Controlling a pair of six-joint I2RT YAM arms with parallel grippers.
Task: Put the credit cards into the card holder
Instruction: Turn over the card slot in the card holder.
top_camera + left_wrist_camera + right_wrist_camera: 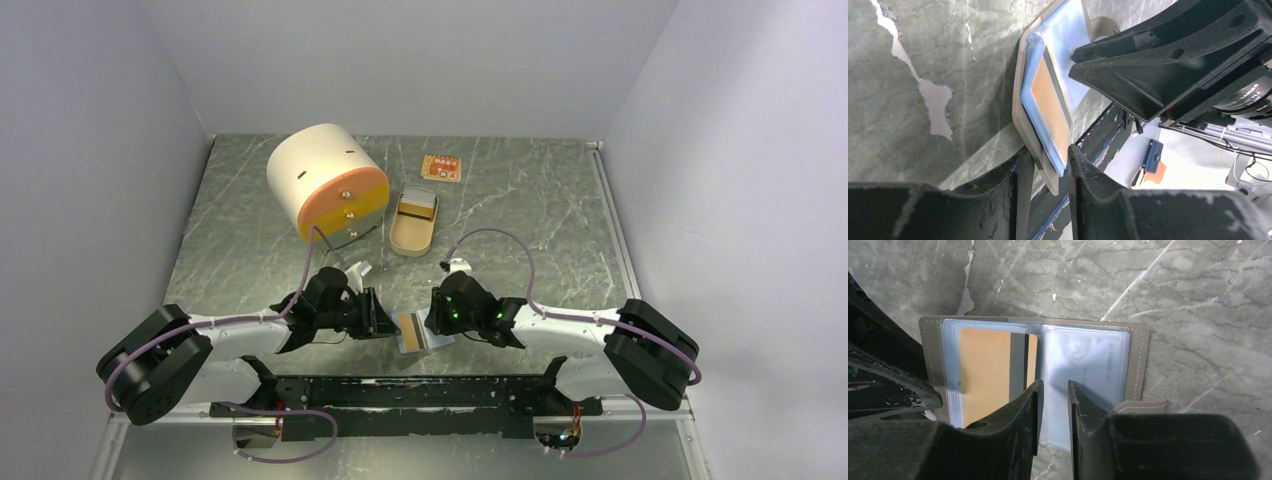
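Step in hand: we are seating cards in the card holder [425,338], which is lying open on the table [520,200] between the arms.

The left gripper [1048,156] is partly open around its cover edge. The right gripper [1054,387] is straddling a clear sleeve [1053,440], jaws barely apart; we cannot tell whether it is gripping.

We are advising: steady the cover, slide each card in flat.

We are counting:
- drum [325,185], one
- oval tin [413,222], one
- holder, one
- cards, two: gold-orange card [985,365] and pale card [1083,357]

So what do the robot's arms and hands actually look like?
The left arm and right arm have white links, black joints and looping purple cables. The left hand and right hand are black with scuffed flat fingers. Green lights glow on the right wrist.
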